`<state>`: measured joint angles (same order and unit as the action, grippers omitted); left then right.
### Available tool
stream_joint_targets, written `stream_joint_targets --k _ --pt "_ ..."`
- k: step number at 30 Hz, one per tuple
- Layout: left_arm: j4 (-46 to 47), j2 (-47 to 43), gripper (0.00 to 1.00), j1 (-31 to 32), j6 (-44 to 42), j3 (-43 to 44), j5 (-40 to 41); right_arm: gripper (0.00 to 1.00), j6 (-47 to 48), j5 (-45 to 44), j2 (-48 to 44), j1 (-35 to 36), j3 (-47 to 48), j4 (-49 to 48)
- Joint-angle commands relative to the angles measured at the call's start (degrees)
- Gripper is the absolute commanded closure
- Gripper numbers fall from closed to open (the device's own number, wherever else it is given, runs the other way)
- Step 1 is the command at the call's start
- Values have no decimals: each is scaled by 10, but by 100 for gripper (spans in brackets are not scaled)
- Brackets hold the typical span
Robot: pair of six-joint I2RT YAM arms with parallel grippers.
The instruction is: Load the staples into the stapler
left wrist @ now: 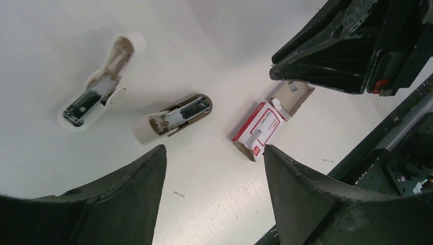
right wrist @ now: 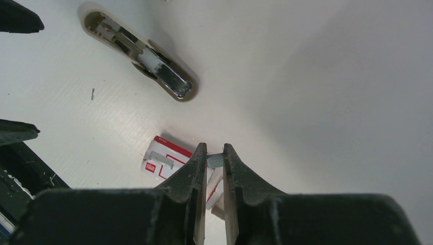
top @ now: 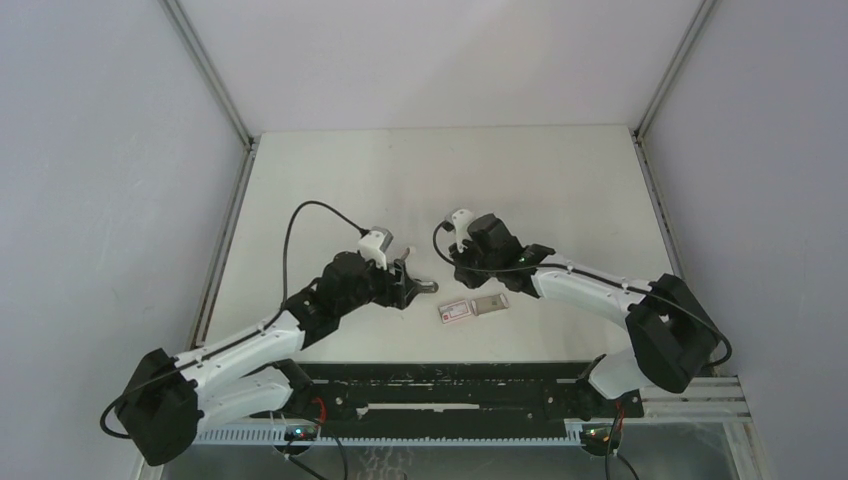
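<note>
Two robot arms, with two grippers: one left gripper (left wrist: pixel 214 153), one right gripper (right wrist: pixel 214 148). Two black fingers on each. Two opened stapler pieces in the left wrist view: one white stapler piece (left wrist: pixel 94 94), one tan-rimmed stapler piece (left wrist: pixel 178 116); only one of them in the right wrist view. Three small grey strips of staples (right wrist: pixel 214 161). One red-and-white box (left wrist: pixel 258 130). One tan tray (left wrist: pixel 298 94). One white table (top: pixel 400 170).
</note>
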<state>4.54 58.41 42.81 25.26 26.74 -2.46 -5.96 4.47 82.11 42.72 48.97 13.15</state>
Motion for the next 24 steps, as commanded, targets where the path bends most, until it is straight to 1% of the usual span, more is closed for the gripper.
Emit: stream_joint_targets --k 1,5,8,12,15,19,23,24 --pt "-38 -22 27 -25 -6 1 45 88 68 33 25 16 33 -67" --pt "-6 -8 32 -84 16 -20 1 88 93 62 52 27 42 -97" --pt "22 6 34 -110 30 -33 -33 88 100 77 66 30 55 -101" --pt "77 40 36 -122 46 -40 -82 88 100 77 74 37 57 -97" --pt "95 74 40 -128 48 -30 -109 88 97 74 75 41 57 -93" --pt "107 109 41 -132 47 -16 -119 88 97 73 76 46 52 -94" --pt "103 148 47 -137 39 5 -119 88 95 81 76 47 47 -101" --pt "102 155 51 -139 36 9 -119 88 95 82 77 47 47 -101"
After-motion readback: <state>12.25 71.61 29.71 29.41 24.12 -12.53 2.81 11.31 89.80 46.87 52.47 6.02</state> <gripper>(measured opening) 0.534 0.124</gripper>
